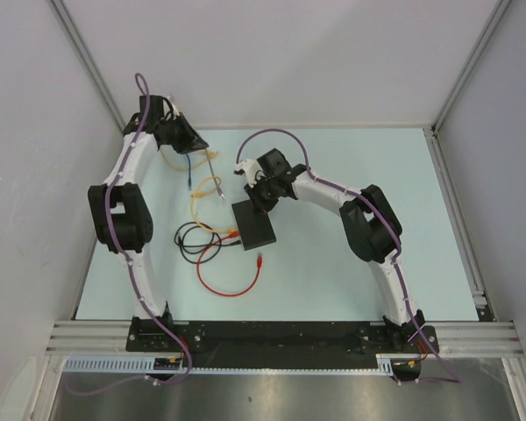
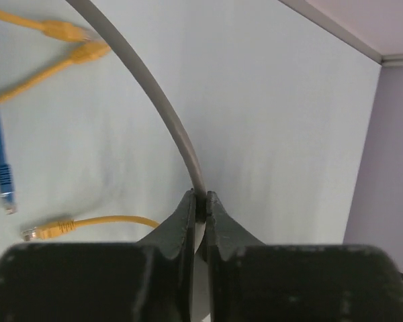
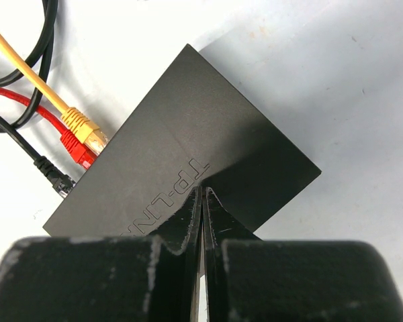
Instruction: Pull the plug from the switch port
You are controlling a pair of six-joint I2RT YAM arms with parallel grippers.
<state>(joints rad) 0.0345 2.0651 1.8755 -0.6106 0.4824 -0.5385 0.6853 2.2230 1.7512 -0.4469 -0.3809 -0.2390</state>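
The matte-black switch box lies flat mid-table; it also shows in the right wrist view. In its left edge sit a yellow plug, a red plug and a black plug. My right gripper is shut and empty, its tips on the box's top face; it also shows in the top view. My left gripper is shut on a grey cable at the far left of the table, well apart from the box. The grey cable's plug is out of the left wrist view.
Loose cables lie left of the box: a yellow loop, a blue cable, black coils and a red loop with a free end. Free yellow plugs and a blue plug lie near my left gripper.
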